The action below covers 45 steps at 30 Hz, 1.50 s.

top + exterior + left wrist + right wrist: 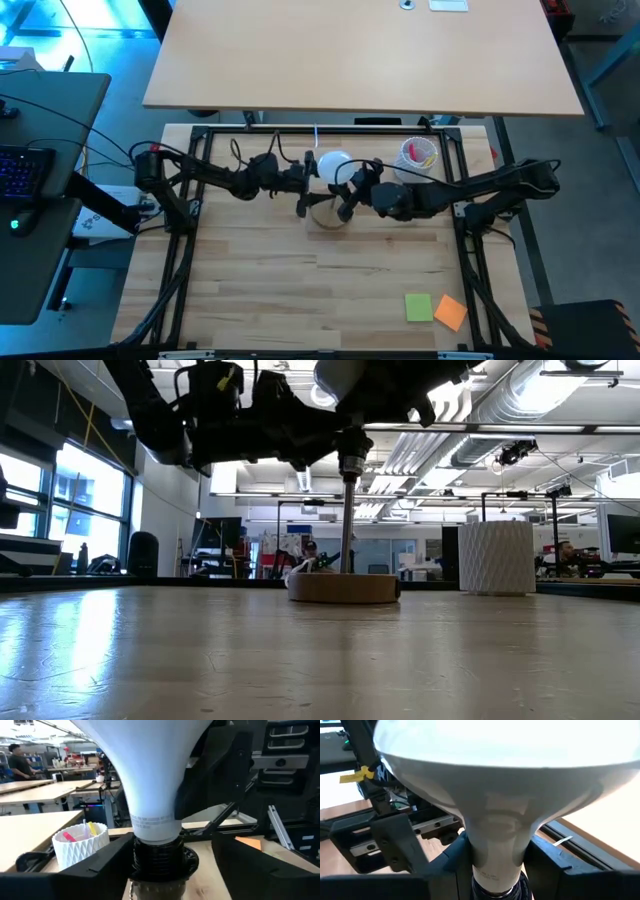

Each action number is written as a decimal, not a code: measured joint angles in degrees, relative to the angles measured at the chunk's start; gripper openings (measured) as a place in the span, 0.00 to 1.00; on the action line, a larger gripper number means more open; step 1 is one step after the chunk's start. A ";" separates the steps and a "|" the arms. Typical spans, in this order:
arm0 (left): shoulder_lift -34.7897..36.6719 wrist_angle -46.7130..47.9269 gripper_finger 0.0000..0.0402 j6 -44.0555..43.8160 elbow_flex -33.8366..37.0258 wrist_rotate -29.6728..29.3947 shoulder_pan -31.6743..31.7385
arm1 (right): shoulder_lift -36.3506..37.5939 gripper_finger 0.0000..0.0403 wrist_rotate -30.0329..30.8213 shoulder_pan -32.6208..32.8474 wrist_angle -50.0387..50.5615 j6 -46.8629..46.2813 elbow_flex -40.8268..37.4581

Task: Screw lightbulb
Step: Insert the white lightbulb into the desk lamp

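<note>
Wooden table (250,290), one lightbulb (333,163), left jaws released, right jaws unclear

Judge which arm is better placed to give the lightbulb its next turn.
Probably the left: its open pincer straddles the black socket just below the lightbulb, ready to close. The right pincer flanks the neck.

Left gripper (303,178) spread, right gripper (345,190) seemingly clamped
</note>
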<state>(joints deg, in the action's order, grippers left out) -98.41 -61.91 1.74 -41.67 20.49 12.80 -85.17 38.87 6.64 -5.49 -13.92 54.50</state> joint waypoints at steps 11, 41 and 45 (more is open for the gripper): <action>0.07 1.09 0.44 0.37 0.15 -2.30 0.01 | -0.44 0.33 1.30 0.70 -10.97 7.39 -1.25; 14.04 19.24 0.49 0.59 2.14 -8.90 -1.52 | -4.55 0.33 -22.20 -8.02 -23.21 15.42 -0.89; 14.18 21.49 0.48 0.44 1.99 -10.32 -1.62 | -4.40 0.34 -28.93 -10.54 -20.53 14.12 -0.75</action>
<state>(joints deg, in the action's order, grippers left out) -84.23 -40.42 2.18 -39.68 10.17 11.18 -89.56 9.94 -3.90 -26.02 0.20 53.75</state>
